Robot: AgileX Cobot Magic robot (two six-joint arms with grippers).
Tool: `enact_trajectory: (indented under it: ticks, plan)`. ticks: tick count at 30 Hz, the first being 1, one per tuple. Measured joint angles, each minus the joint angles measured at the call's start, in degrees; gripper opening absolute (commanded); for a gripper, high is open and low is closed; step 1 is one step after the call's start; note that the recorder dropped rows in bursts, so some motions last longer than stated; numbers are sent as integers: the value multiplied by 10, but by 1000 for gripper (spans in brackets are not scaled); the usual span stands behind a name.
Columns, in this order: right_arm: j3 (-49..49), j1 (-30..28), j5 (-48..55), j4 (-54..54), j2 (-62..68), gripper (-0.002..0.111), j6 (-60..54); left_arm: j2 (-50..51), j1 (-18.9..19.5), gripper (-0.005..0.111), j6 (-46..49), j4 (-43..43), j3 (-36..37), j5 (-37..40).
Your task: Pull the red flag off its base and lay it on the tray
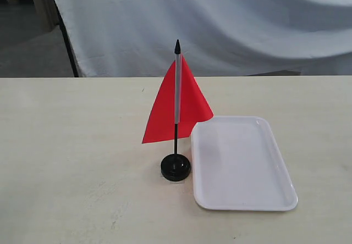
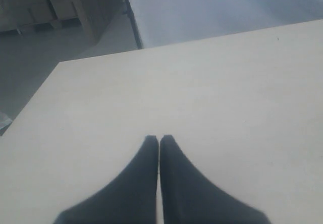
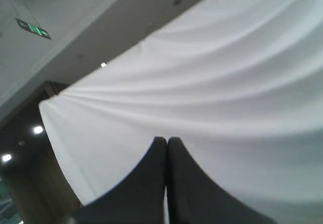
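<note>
Just left of centre in the exterior view, the red flag stands upright. Its thin black pole is seated in the base, its pointed tip is up, and a pale sleeve runs down the pole between two spreads of red cloth. The base sits on the pale bench at lower centre of the frame, just beside the near left corner of the tray; whether the two touch cannot be told. The tray lies flat to the right of the flag, stretching toward the lower right, and the flag's right-hand tip hangs over its far left corner. A white drape fills the upper part of the frame behind the bench. In the left wrist view the left end effector is clenched, its dark fingers pressed together with nothing between them, over bare bench top. In the right wrist view the right end effector is likewise clenched on nothing, seen against the white drape and a dim ceiling with small lights.
</note>
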Motion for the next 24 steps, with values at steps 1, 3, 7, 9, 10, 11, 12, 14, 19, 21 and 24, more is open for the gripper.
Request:
enact_trajectory:
  ticks: [1,3,7,9,10,11,12,14,19,21,24]
  plan:
    - [0,0,27,0,0,0,4,0,0,1,0,0,0,0]
    - [0,0,60,0,0,0,8,0,0,1,0,0,0,0]
    - [0,0,64,0,0,0,11,0,0,1,0,0,0,0]
    - [0,0,30,0,0,0,11,0,0,1,0,0,0,0]
    - [0,0,-4,0,0,0,11,0,0,1,0,0,0,0]
    - [0,0,-32,0,0,0,11,0,0,1,0,0,0,0]
    - [0,0,-53,0,0,0,8,0,0,1,0,0,0,0]
    - [-9,0,-64,0,12,0,-6,0,0,1,0,0,0,0]
    - [-72,0,-68,-34,115,0,-63,0,0,1,0,0,0,0]
    - [-99,0,-69,-70,175,0,-79,0,0,1,0,0,0,0]
    - [-133,0,-69,-132,266,0,-79,0,0,1,0,0,0,0]
